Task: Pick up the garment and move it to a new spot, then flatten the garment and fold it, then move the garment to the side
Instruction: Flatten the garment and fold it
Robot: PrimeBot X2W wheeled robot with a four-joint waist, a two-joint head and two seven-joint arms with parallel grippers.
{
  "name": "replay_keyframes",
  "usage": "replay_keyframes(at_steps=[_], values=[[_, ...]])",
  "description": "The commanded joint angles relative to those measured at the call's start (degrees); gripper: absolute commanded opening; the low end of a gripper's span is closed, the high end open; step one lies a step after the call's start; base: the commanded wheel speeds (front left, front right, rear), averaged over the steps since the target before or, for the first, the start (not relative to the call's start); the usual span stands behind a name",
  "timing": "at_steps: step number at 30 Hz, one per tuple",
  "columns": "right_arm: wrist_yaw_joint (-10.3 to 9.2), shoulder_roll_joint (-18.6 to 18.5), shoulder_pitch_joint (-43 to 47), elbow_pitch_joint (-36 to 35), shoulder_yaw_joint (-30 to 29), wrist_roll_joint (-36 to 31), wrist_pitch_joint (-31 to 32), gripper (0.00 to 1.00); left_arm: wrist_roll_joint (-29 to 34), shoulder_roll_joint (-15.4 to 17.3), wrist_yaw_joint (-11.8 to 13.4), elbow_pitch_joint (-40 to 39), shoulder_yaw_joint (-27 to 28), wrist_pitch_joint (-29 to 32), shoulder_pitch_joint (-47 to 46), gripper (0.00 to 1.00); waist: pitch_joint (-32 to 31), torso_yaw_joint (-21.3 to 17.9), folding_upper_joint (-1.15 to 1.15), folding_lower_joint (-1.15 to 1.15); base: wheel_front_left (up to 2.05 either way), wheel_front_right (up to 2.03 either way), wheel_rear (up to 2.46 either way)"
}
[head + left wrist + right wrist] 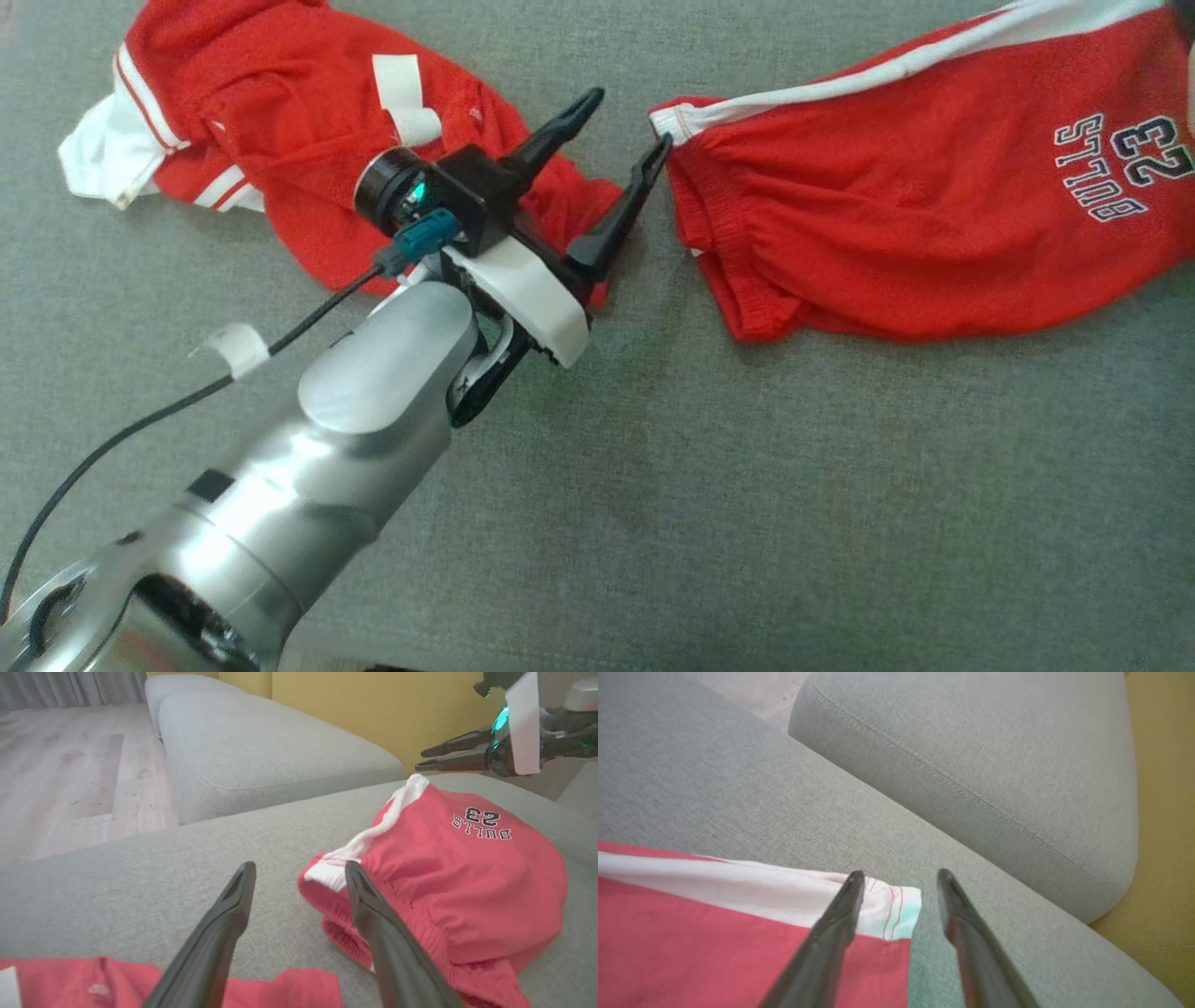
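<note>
The garment, red shorts (887, 215) with a white side stripe and "BULLS 23" print, lies bunched on the grey cushion at the right. My left gripper (631, 119) stands open just left of the waistband corner, holding nothing. In the left wrist view its fingers (299, 865) spread wide, the right one in front of the shorts' (467, 891) waistband. My right gripper (900, 874) is open above the shorts' (691, 933) white hem corner, which lies loose beneath it. That right gripper (420, 760) also hovers over the shorts' far end in the left wrist view.
A second red and white garment (280, 121) lies crumpled at the upper left, partly under my left wrist. The grey cushion (747, 513) spreads below. Another grey cushion (261, 746) sits beyond a gap, with wooden floor (56, 765) and a yellow wall (350, 700) behind.
</note>
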Motion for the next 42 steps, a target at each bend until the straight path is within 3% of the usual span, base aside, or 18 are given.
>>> replay_keyframes(at_steps=[1,8,14,20,27,28,33,42], values=[[-0.12,-0.15,-0.73,-0.43,-0.45,-0.1,-1.66,1.0,-0.25,1.26,0.44,-1.06,2.3,-0.74,-2.14,1.0,-0.64,0.0,0.0,0.0,0.0,0.0,0.0],[-0.12,4.38,1.38,3.47,-4.53,0.89,-13.56,1.0,-0.63,3.02,3.42,-2.47,6.09,-2.01,0.57,1.0,-5.62,-1.85,0.0,0.0,0.0,0.0,0.0],[-0.12,8.22,7.24,3.65,-8.88,0.38,-26.08,1.0,3.12,5.66,8.83,-10.06,14.35,-2.26,7.3,1.0,-11.78,-4.47,0.0,0.0,0.0,0.0,0.0],[-0.12,13.37,16.67,0.29,-18.3,0.19,-30.0,1.0,5.75,6.01,10.96,-17.04,23.81,-2.28,19.53,1.0,-16.93,-6.58,0.0,0.0,0.0,0.0,0.0],[-0.12,22.02,33.89,-12.98,-33.53,-6.95,-30.1,1.0,11.05,4.31,9.08,-21.52,31.65,-2.28,31.6,1.0,-21.03,-8.63,0.0,0.0,0.0,0.0,0.0],[-0.12,24.91,39.02,-15.94,-36.59,-9.14,-30.11,1.0,12.74,3.15,8.09,-22.67,33.71,-2.29,34.48,1.0,-21.81,-8.98,0.0,0.0,0.0,0.0,0.0],[-0.12,31.6,49.08,-21.34,-42.0,-13.27,-30.11,1.0,17.8,-0.2,6.34,-25.17,38.58,-2.29,41.43,1.0,-23.21,-9.82,0.0,0.0,0.0,0.0,0.0],[-0.12,34.94,53.09,-24.41,-45.53,-19.28,-29.86,1.0,23.45,-4.34,2.4,-26.25,44.74,-2.29,45.58,1.0,-22.05,-9.49,0.0,0.0,0.0,0.0,0.0]])
